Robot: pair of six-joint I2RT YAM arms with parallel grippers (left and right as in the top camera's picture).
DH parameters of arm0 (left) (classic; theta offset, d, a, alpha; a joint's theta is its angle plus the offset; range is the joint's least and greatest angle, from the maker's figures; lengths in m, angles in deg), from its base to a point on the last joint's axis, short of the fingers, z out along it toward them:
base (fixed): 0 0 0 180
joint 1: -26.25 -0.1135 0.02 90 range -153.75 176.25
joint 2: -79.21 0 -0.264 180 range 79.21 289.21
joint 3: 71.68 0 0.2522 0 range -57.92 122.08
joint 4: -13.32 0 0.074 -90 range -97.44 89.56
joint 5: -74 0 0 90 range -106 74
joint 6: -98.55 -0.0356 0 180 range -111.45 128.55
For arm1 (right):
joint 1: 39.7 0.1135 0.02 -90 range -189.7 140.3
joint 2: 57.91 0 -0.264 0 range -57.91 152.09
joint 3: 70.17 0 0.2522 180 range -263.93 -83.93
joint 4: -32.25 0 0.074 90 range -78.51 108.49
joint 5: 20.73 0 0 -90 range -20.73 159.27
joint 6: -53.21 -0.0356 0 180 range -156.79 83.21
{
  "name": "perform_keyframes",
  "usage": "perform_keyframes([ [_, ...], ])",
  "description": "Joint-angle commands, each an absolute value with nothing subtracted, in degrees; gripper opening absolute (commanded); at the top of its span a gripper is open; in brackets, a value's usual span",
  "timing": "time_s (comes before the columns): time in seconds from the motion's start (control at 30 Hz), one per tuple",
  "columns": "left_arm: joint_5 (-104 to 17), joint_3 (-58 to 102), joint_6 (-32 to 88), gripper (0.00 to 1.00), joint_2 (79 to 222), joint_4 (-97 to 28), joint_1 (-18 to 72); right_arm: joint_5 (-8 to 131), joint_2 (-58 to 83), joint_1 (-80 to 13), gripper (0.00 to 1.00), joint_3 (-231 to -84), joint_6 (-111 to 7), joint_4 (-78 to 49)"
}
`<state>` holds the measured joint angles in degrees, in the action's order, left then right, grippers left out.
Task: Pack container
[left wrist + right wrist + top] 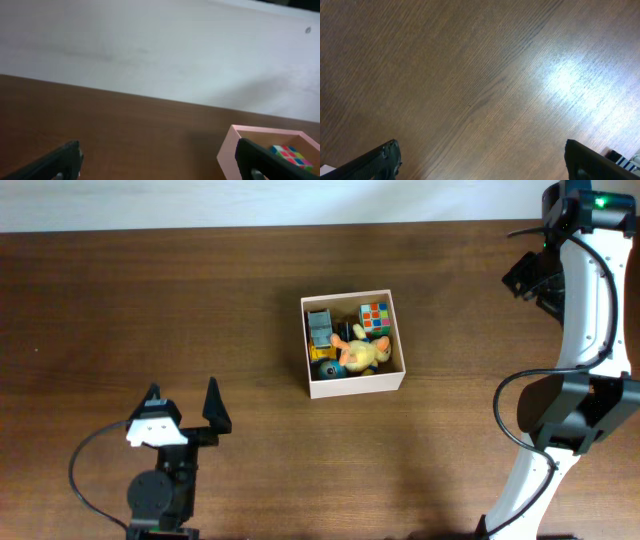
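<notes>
The container (pixel 357 384), a square white box with a tan inside, sits at the table's middle. It holds a puzzle cube (pixel 375 317), a yellow plush toy (pixel 360 353), a grey toy (pixel 320 328) and a blue-yellow toy (pixel 326 367). My left gripper (pixel 183 404) is open and empty at the front left, well apart from the box. The left wrist view shows the box corner (pixel 227 150) and the cube (pixel 291 155) beside its right finger. My right gripper (pixel 530 280) is at the far right; its wrist view (pixel 480 160) shows the fingers spread over bare wood.
The brown wooden table (pixel 200 310) runs to a white wall at the back (pixel 150 45). The right arm's white links (pixel 590 310) rise along the right edge. A cable loops by the left arm's base (pixel 85 470).
</notes>
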<state>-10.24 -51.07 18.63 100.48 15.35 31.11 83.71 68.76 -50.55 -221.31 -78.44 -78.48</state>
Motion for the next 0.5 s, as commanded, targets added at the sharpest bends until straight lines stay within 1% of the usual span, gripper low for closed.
perform_keyframes([
  [0.0, -11.3, -53.6, 17.9, 0.99, 96.1, 15.7, 29.9, 83.9, 68.8, -50.8, 0.99, -222.2, -78.9, -78.6],
  [0.17, -11.3, -56.0, 17.9, 0.99, 90.3, 13.7, 28.7, 83.9, 68.8, -50.8, 0.99, -222.2, -78.9, -78.6],
  [0.47, -11.2, -57.4, 17.9, 0.99, 80.3, 3.1, 27.6, 83.9, 68.8, -50.8, 0.99, -222.2, -78.9, -78.6],
])
